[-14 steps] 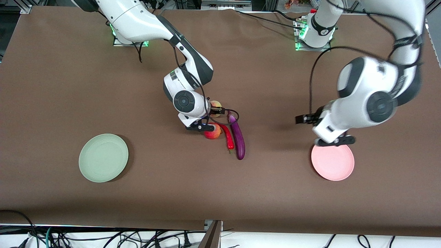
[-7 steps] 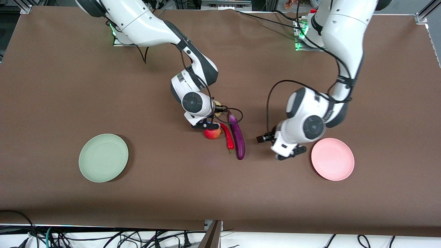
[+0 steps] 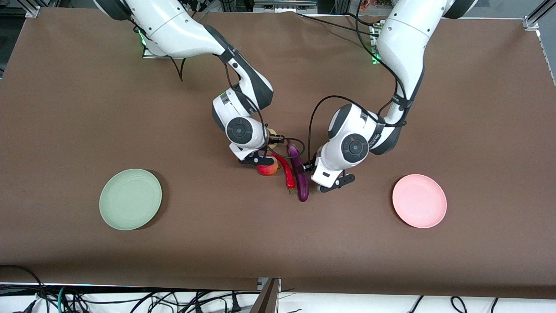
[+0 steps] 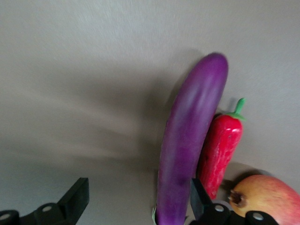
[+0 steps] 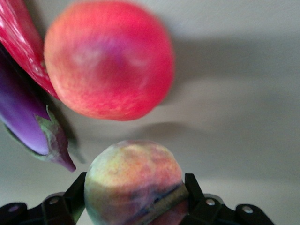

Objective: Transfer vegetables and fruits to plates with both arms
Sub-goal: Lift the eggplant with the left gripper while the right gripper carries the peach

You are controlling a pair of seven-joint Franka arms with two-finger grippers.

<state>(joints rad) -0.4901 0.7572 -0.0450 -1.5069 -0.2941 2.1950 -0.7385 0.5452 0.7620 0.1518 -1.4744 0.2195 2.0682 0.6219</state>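
While both arms reach into the middle of the table (image 3: 65,108), the two plates lie nearest the front camera — the green plate (image 3: 130,199) toward the right arm's end, the pink plate (image 3: 419,201) toward the left arm's end, well apart and with nothing on them.

Between them, a little farther from the camera, the produce sits in a tight cluster. The eggplant (image 3: 299,174) lies lengthwise with the chili (image 3: 286,172) just beside it on the right arm's side, and the apple (image 3: 268,168) next to the chili.

The left gripper (image 4: 136,206) is down at the eggplant's side, its fingers (image 4: 77,199) spread wide — one appears to be on each side of the eggplant, not yet squeezing it.

Farther from the camera than the apple is the peach (image 5: 133,183), mostly hidden under the right arm in the front view. The right gripper (image 5: 133,194) is clamped on it, a finger (image 5: 192,192) pressed to each side, with the apple and the eggplant's stem end close by.
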